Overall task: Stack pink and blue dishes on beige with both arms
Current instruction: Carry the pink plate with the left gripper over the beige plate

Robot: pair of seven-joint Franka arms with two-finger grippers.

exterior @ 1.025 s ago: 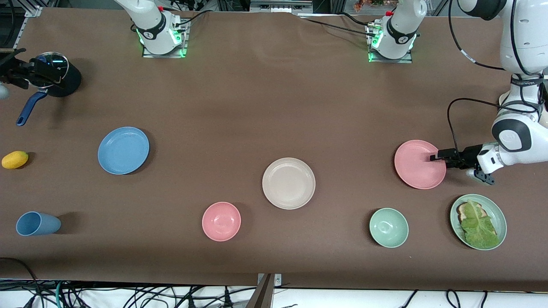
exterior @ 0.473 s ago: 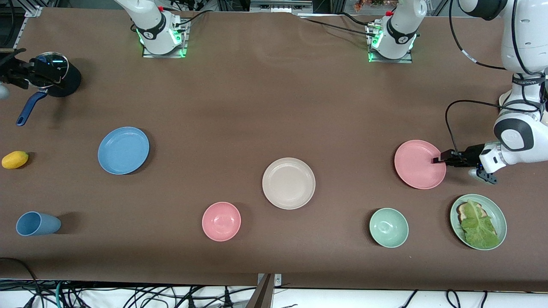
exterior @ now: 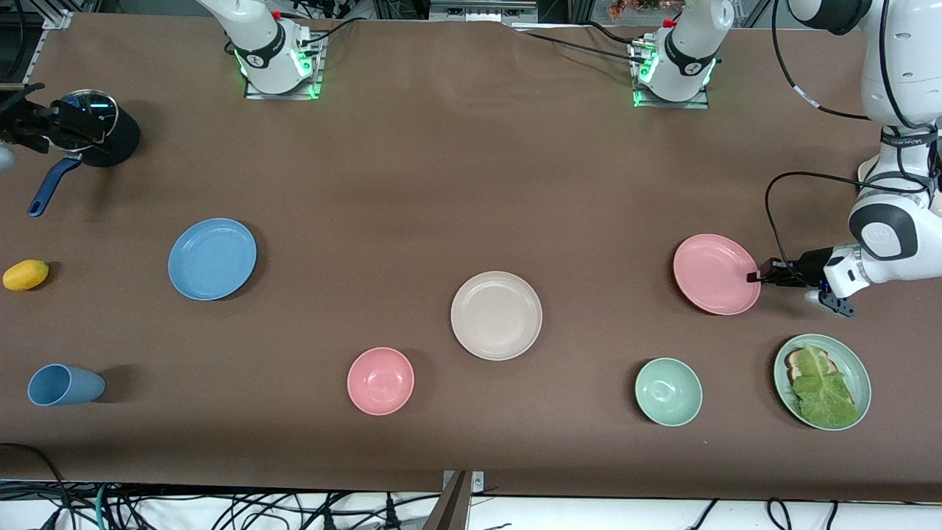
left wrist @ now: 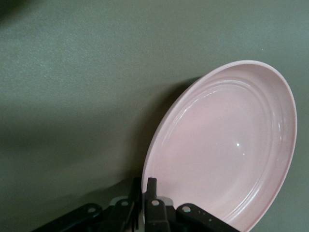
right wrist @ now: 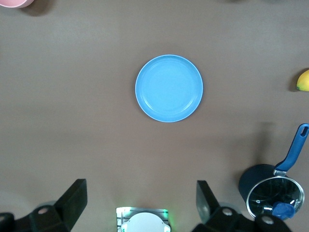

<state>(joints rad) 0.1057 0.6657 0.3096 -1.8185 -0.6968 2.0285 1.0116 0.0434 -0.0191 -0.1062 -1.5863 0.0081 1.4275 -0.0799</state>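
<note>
I am holding the pink plate (exterior: 715, 274) in the clenched left gripper (exterior: 755, 277); the right gripper (right wrist: 140, 203) is waiting, released, over the blue plate (exterior: 212, 258); beige plate (exterior: 496, 315) lies unobstructed.

Two white arms here, glossy rounded shells with black bands at the joints. Each base glows green on a square metal plate, a red button up top. Black cables loop off the left arm toward its black left gripper (exterior: 753, 277), a small blue fitting under the wrist. The right gripper (right wrist: 140, 203) shows black fingers with round screw heads.

Pink bowl (exterior: 380, 380), green bowl (exterior: 668, 391), blue cup (exterior: 65, 385), lemon (exterior: 26, 274).
</note>
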